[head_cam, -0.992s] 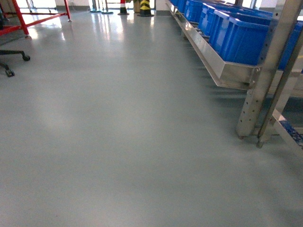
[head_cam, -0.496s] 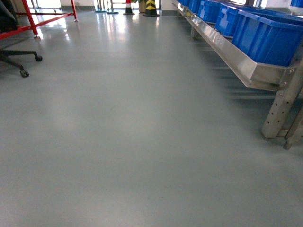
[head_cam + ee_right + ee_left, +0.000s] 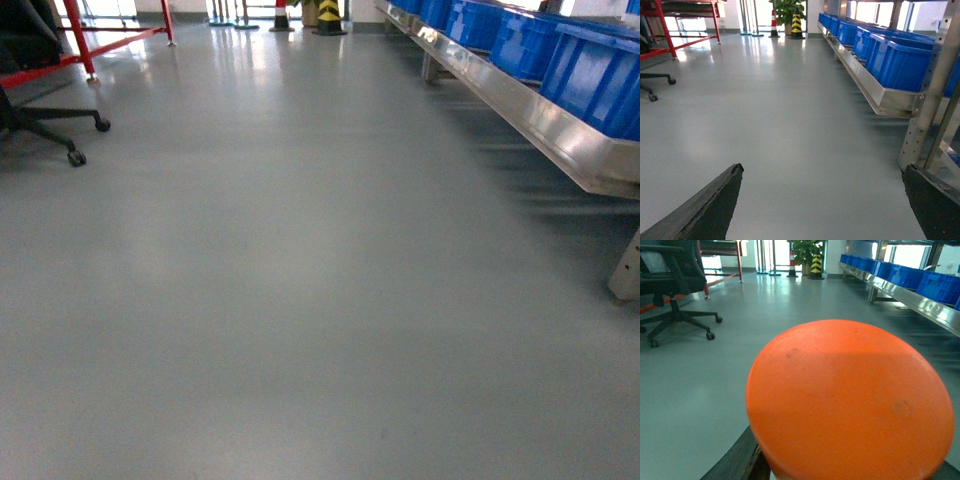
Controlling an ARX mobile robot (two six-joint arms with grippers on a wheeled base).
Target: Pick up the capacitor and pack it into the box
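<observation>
A large round orange object, which I take for the capacitor point(image 3: 850, 400), fills most of the left wrist view. It sits in my left gripper point(image 3: 850, 462). One dark finger point(image 3: 747, 457) shows against its lower left edge; a bit of the other finger shows at its lower right edge. My right gripper point(image 3: 822, 172) stands open above bare grey floor, its dark fingers point(image 3: 715, 205) wide apart with nothing between them. The box is out of view in every frame. Neither gripper shows in the head view.
A metal rack shelf point(image 3: 540, 115) with blue bins point(image 3: 600, 70) runs along the right; its upright leg point(image 3: 927, 100) stands close to my right gripper. An office chair point(image 3: 40, 120) and a red frame point(image 3: 90, 40) are at the left. A striped post point(image 3: 329, 15) stands far ahead.
The head view has swung: the rack and blue bins slid right, the rack's legs nearly left the frame, and the office chair moved further in at the left.
</observation>
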